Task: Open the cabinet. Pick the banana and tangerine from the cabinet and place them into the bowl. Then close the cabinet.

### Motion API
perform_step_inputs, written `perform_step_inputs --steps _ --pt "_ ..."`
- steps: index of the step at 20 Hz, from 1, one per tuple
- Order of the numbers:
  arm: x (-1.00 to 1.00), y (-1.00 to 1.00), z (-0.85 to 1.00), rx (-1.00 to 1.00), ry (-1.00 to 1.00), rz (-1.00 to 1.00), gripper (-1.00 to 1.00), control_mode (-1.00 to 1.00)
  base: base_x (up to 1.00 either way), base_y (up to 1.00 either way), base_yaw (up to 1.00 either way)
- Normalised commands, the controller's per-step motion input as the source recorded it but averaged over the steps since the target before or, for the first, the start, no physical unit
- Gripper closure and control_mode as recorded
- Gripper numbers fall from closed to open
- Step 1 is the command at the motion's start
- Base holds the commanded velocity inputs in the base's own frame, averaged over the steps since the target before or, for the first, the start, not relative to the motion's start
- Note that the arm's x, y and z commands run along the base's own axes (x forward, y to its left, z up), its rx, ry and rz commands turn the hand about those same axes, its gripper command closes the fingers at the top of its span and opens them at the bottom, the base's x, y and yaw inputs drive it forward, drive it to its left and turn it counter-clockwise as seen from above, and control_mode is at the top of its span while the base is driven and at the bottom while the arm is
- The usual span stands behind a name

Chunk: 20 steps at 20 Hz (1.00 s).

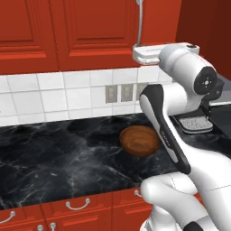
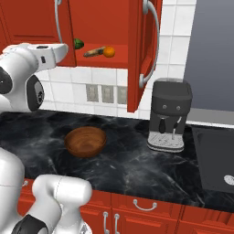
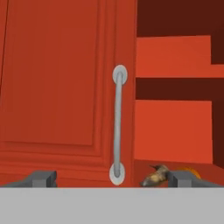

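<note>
From the left, the bowl (image 1: pixel 140 140) sits on the surface (image 1: pixel 58 158). From the right, the cabinet (image 2: pixel 137 55) door is open, with banana (image 2: pixel 93 52) and tangerine (image 2: pixel 109 51) inside. My hand (image 3: pixel 111 178) is released before the handle (image 3: pixel 117 124).

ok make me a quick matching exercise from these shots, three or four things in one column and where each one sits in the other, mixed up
Things:
1. bowl
2. tangerine
3. coffee machine
4. left cabinet door

Places or states:
A. on the cabinet shelf, next to the banana
B. shut, its silver handle right in front of the open claw
C. on the black counter, below the open cabinet
D. on the counter by the swung-out right door

Pairs: 1-C, 2-A, 3-D, 4-B
</note>
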Motion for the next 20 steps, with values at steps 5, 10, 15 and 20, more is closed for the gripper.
perform_step_inputs --steps 5,10,15,20 --pt "0.3 0.01 0.0 0.0 0.0 0.0 -1.0 -1.0 0.0 0.0 0.0" --pt "0.45 0.0 0.0 0.0 0.0 -0.01 -1.0 -1.0 0.0 0.0 0.0" --pt "0.57 0.0 0.0 0.0 0.0 -0.03 -1.0 -1.0 0.0 0.0 0.0" --pt "0.68 0.0 0.0 0.0 0.01 -0.04 -1.0 -1.0 0.0 0.0 0.0"
